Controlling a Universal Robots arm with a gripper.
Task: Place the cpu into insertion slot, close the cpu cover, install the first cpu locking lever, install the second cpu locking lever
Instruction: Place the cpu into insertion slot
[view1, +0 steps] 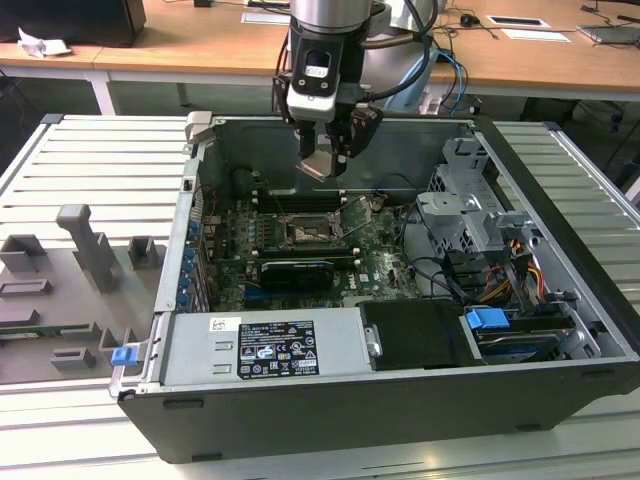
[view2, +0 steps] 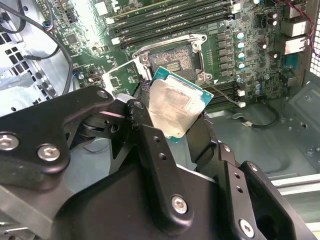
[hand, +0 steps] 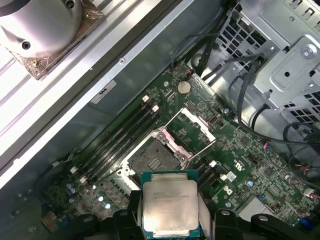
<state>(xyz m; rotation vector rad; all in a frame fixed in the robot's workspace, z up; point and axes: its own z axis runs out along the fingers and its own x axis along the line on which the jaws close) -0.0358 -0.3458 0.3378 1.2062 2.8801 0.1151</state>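
Observations, exterior view: found the gripper (view1: 322, 162) hanging inside the open black computer case (view1: 560, 300), pinching the cpu (view1: 318, 166). Noted the cpu as a small flat square, held tilted in the air above the green motherboard (view1: 385, 260). Located the insertion slot (view1: 305, 236) below it: dark square, silver rim, uncovered. Logged a long black graphics card (view1: 293, 272) just in front of the insertion slot and a grey boxy power supply (view1: 262, 347) nearer the camera.

Second wrist view: saw the cpu (view2: 175, 107) gripped by its edges between two matte black fingers (view2: 150, 145). Noted a pale, smudged metal top with a teal border, held clear of the motherboard. Found the cpu cover (view2: 120, 79), a thin silver frame, swung open beside the insertion slot (view2: 172, 60). Noted long narrow memory slots (view2: 165, 17) beyond.

First wrist view: recorded the cpu (hand: 170, 205) face-on, near the insertion slot (hand: 155, 160) and apart from it. Logged the cpu cover (hand: 192, 132) raised, a round silver coin cell (hand: 184, 86), and a perforated grey drive cage (hand: 280, 65) with black cables draped across.
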